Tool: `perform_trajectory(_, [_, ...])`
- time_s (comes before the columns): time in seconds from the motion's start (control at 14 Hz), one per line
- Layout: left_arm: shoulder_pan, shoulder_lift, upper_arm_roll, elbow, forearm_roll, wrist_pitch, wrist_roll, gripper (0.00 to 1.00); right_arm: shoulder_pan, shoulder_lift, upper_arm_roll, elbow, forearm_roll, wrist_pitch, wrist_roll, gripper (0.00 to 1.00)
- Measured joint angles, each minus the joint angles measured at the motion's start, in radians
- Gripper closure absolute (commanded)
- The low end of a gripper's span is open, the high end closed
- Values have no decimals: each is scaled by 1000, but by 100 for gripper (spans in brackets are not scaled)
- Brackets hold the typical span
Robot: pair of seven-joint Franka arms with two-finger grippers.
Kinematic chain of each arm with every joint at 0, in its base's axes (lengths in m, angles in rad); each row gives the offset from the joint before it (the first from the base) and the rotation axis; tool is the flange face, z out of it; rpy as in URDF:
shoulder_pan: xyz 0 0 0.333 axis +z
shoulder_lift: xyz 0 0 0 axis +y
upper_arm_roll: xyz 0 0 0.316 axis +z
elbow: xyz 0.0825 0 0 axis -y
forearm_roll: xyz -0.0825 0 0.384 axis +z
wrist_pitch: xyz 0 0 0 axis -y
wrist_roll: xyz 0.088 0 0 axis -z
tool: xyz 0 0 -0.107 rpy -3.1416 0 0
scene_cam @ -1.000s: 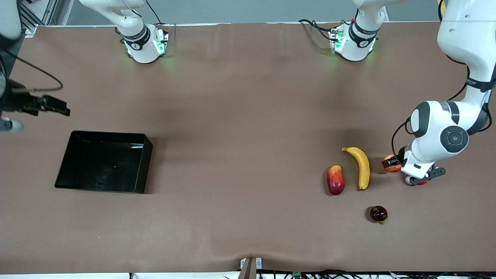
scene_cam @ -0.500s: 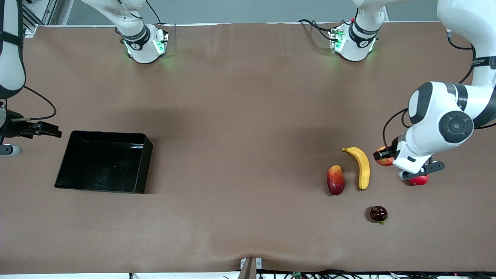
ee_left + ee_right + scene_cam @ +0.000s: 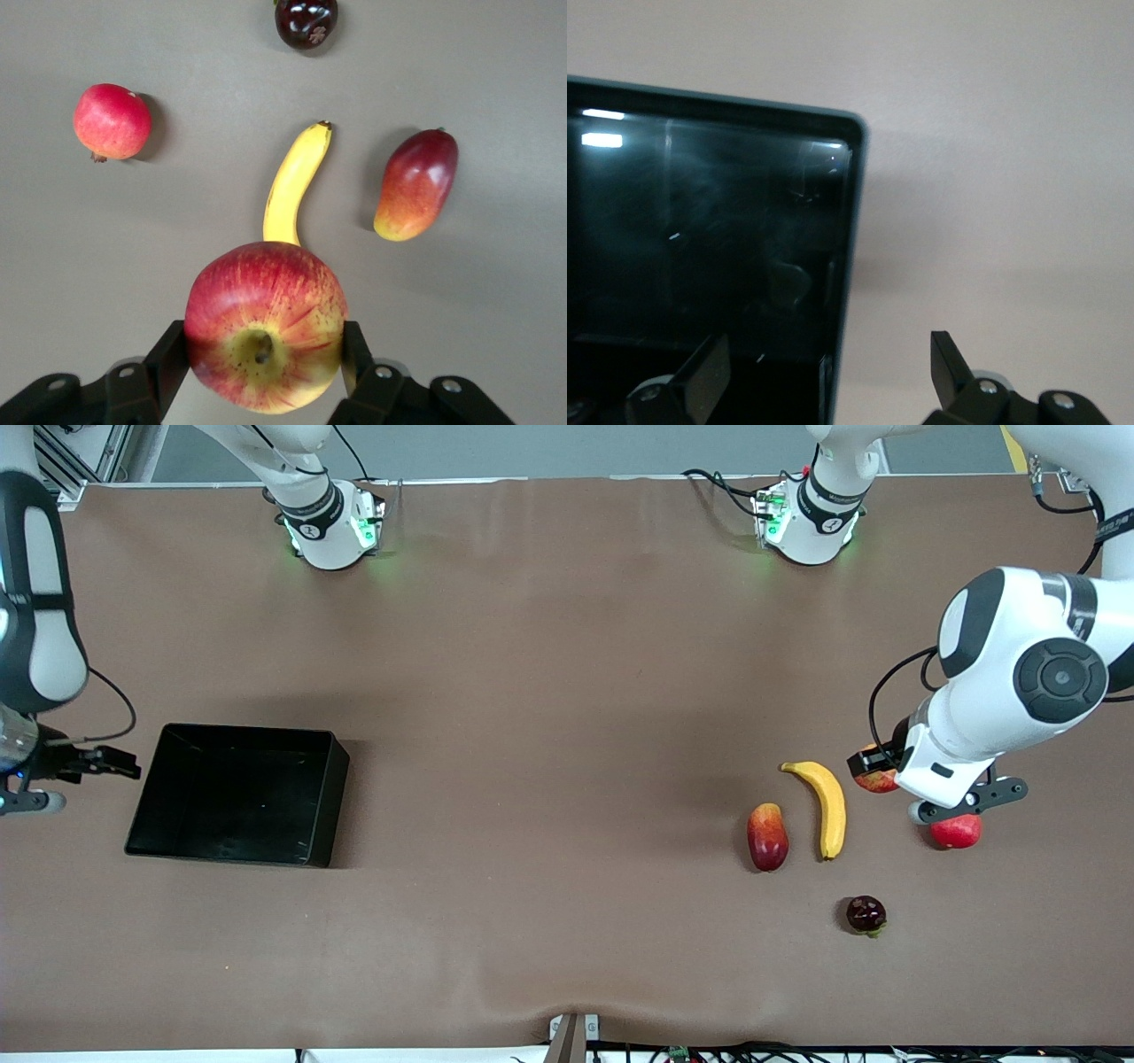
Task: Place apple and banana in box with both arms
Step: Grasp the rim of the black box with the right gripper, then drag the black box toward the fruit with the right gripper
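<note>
My left gripper (image 3: 875,773) is shut on the apple (image 3: 880,783) and holds it above the table beside the banana (image 3: 827,808). In the left wrist view the red and yellow apple (image 3: 266,341) sits between both fingers (image 3: 168,359), with the banana (image 3: 295,181) on the table below. The black box (image 3: 239,797) lies empty toward the right arm's end of the table. My right gripper (image 3: 120,765) is open and empty at the box's outer edge. In the right wrist view its fingers (image 3: 709,365) straddle the box's wall (image 3: 852,221).
A red-and-yellow mango (image 3: 767,836) lies beside the banana. A red pomegranate (image 3: 956,831) lies under my left wrist. A dark round fruit (image 3: 866,914) lies nearer the front camera. All three show in the left wrist view: mango (image 3: 416,184), pomegranate (image 3: 112,121), dark fruit (image 3: 306,19).
My left gripper has risen with the apple in it, uncovering the pomegranate. My right gripper has moved down the front view to the box's outer edge.
</note>
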Motion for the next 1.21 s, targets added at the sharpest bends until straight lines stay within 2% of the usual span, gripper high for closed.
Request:
perform_trajectory(0.29, [0,-9,-12,17,-55,-9,0,100,-6,111,2,2,0,110,0,0])
perform_trajectory(0.36, [0,-9,-12,22,-68,-11,-2,100,-6,131,3,3,3,121,0,22])
perform_trajectory(0.43, [0,-9,-13,26,-77,-13,-13,100,-6,148,4,3,7,127,0,74])
perform_trajectory(0.5, [0,-9,-15,28,-80,-13,-26,100,-6,161,4,4,10,128,0,100])
perform_trajectory(1.0, [-5,-10,-60,39,-82,-15,-107,100,0,170,17,31,14,118,0,100])
perform_trajectory(1.21, [-8,-10,-61,40,-82,-15,-115,100,7,122,53,89,18,9,-5,100])
